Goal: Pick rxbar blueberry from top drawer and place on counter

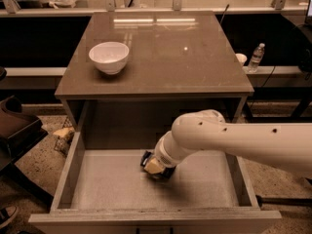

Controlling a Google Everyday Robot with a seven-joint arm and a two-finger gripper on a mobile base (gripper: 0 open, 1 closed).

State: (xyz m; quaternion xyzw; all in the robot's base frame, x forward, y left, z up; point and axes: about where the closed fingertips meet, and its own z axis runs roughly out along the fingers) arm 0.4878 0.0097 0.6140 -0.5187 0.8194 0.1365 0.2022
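The top drawer (112, 182) is pulled fully open below the counter (161, 52). My white arm reaches in from the right. The gripper (155, 166) is low over the middle of the drawer floor, at or just above it. The rxbar blueberry is not visible as a separate thing. Only dark bits show right around the gripper, and I cannot tell whether they are the bar or parts of the hand. The rest of the drawer floor is bare.
A white round bowl (109, 56) stands on the counter's left side. A long pale shelf with metal rails (146, 6) runs behind the cabinet. A water bottle (256, 57) stands at the right. A dark chair (17, 130) is at the left.
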